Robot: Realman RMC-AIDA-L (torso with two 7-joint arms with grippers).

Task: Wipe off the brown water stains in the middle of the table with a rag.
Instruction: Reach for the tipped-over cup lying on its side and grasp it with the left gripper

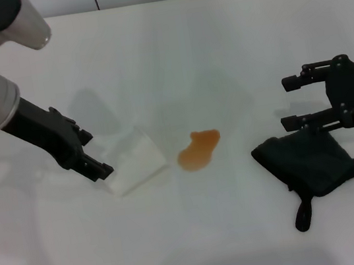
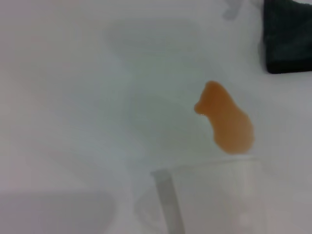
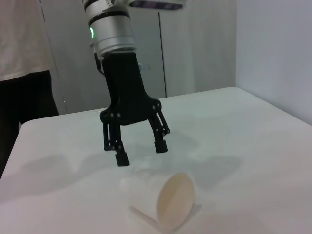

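In mid-table the stain (image 1: 199,150) sat unwiped. My right gripper (image 1: 295,100) gaped beside the ungrabbed rag (image 1: 311,161); my left gripper (image 3: 142,151) hung spread over the cup (image 1: 134,159).

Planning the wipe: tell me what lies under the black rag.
The rag lies flat on the white table, beside the right tool. The brown stain sits apart, uncovered. Whatever is beneath the cloth is hidden.
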